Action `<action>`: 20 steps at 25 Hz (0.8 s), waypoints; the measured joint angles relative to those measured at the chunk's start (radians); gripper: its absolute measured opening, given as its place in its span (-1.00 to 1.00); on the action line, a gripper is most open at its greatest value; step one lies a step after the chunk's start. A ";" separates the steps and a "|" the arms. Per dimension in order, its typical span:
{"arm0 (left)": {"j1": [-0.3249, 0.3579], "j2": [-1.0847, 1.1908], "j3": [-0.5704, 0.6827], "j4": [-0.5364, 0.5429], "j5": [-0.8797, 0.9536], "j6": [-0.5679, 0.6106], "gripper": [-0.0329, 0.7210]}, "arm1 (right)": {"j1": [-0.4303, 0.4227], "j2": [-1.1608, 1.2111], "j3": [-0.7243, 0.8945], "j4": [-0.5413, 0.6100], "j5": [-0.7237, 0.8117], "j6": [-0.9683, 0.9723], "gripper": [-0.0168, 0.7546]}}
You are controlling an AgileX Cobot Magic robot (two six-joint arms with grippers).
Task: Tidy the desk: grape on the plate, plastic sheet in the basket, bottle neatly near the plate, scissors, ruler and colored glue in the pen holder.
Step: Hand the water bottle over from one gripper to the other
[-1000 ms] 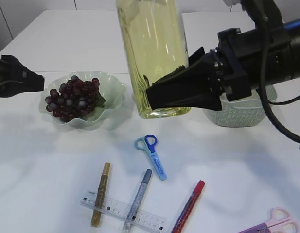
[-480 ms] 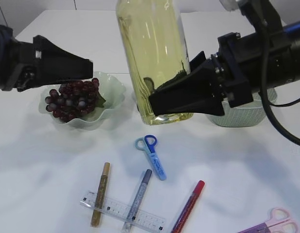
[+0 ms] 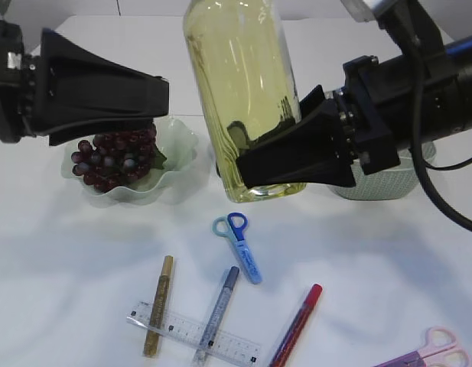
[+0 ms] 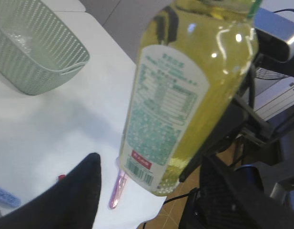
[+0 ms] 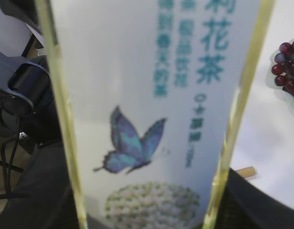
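Right claw (image 3: 255,164): clamped on the lower half of the bottle (image 3: 243,92), holding it tilted and clear of the desk (image 3: 67,252).
Left claw (image 3: 155,95): jaws parted, gripping nothing, hanging over the grapes (image 3: 117,157).
Grapes: lying on the plate (image 3: 178,153).
Basket (image 3: 373,183): behind the right claw.
Desk front: blue scissors (image 3: 239,245), ruler (image 3: 193,332), three glue pens (image 3: 157,306).

right gripper (image 3: 255,164) clamped, left gripper (image 3: 163,95) agape
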 joint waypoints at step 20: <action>0.000 0.007 0.000 -0.134 0.008 0.134 0.73 | 0.000 0.000 0.000 0.000 0.000 0.088 0.29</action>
